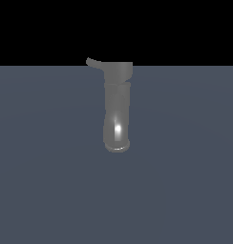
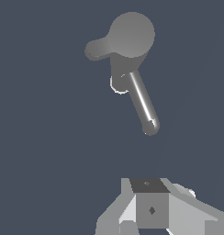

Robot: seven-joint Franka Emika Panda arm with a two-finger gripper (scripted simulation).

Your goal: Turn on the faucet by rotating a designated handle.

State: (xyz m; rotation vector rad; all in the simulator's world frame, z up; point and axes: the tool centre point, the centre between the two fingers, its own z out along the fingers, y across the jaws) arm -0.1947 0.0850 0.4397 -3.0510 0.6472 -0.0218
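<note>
Faucet [image 1: 117, 107] upright on tabletop [image 1: 47, 167]; handle [image 1: 94, 62] juts sideways from its wide top. Hand [image 2: 150, 209] well clear, grasping nothing; finger spread unclear. Approach beside handle tip, push tangentially.

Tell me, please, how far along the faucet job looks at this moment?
Nothing looks done yet. In the wrist view the gripper sits apart from the faucet, with bare floor between, touching nothing. In hand: apparently only the approach. Its fingertips are hidden, so open or shut cannot be told. Left: reach the handle, the thin lever jutting toward the exterior view's left from the faucet's wide end, and rotate it.
</note>
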